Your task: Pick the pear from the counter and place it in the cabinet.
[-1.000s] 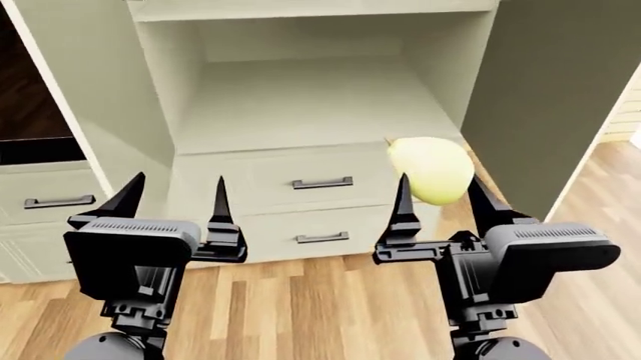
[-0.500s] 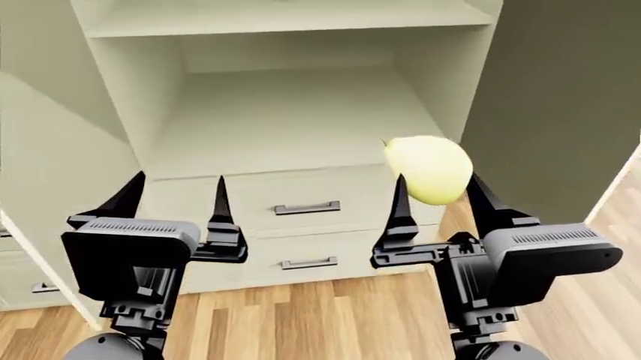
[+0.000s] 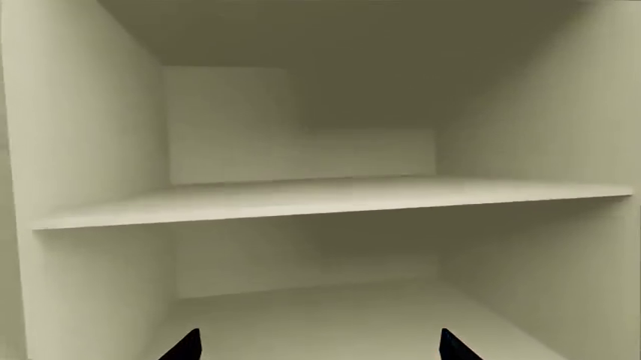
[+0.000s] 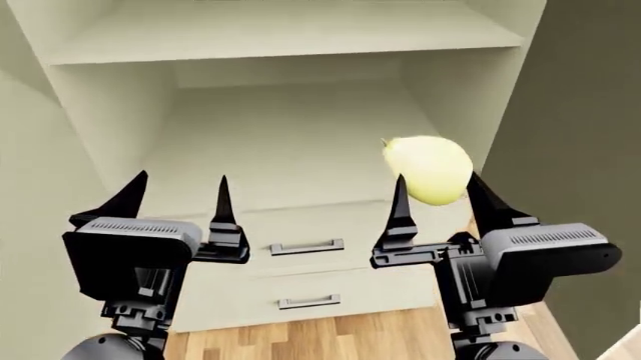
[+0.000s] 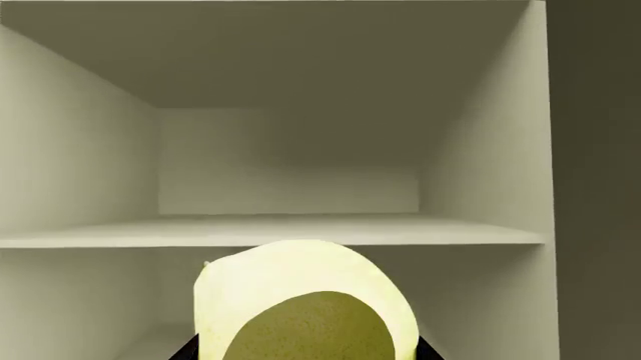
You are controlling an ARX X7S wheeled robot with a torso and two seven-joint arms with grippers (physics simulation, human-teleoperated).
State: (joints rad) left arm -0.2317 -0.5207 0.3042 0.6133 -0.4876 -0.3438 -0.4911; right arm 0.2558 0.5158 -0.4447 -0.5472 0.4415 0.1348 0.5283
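While our right gripper (image 4: 439, 202) holds its two black pointed fingers clamped on the smooth pale yellow pear (image 4: 428, 169), the fruit sits raised between the fingertips, in front of the tall cream-white cabinet (image 4: 281, 142) and at the right side of its open lower compartment as our head camera sees it. We cannot tell from that view whether the pear is already over the shelf floor or just outside it. In our right wrist view the pear (image 5: 300, 304) fills the near edge, with a darker olive patch on its near face, and behind it we see a horizontal cream shelf board (image 5: 270, 231) dividing the cabinet's interior.

Our left gripper (image 4: 176, 202) hangs beside the right one with its fingers spread apart and nothing between them; in our left wrist view only two dark fingertips (image 3: 185, 346) show, pointing into the cabinet.

Below the open compartment we see two cream drawers, each with a silver bar handle (image 4: 306, 246), and pale wooden plank flooring (image 4: 331, 337) under them
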